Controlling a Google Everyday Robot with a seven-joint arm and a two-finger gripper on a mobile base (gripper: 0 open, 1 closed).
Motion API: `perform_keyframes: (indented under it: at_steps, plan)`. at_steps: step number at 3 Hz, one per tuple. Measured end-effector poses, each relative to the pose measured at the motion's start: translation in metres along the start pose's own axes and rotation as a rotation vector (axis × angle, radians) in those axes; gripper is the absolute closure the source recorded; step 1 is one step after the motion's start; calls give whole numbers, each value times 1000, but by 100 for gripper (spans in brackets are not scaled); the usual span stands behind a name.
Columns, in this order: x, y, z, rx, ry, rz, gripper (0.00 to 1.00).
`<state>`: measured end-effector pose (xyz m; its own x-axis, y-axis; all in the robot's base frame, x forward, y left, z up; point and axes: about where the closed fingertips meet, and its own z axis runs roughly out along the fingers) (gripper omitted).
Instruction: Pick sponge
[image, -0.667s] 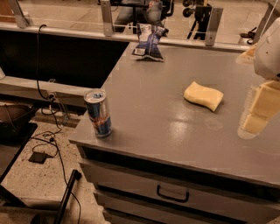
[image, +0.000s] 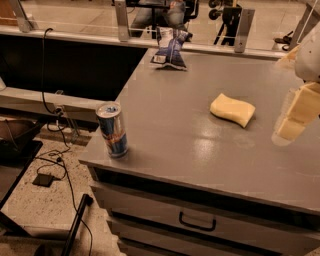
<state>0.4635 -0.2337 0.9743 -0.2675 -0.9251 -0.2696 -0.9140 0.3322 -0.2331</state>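
Observation:
The sponge (image: 232, 109), a pale yellow foam block with wavy edges, lies flat on the grey countertop (image: 180, 145), right of centre. My gripper (image: 295, 120) hangs at the right edge of the view, its cream blocky fingers pointing down. It is to the right of the sponge, apart from it, and holds nothing that I can see.
A blue and silver drink can (image: 112, 129) stands upright near the counter's front left corner. A blue chip bag (image: 170, 49) lies at the far edge. Drawers with a handle (image: 197, 223) sit below. Cables run on the floor at the left.
The sponge, can and bag sit in the same places in the view. The gripper keeps about the same place to the right of the sponge.

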Motion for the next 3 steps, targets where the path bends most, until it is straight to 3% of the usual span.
perform_keyframes:
  at_steps: [2,3]
  plan:
    - [7,-81,68,-106,-136,127,0]
    - [14,-103,103,-88,-139,161,0]
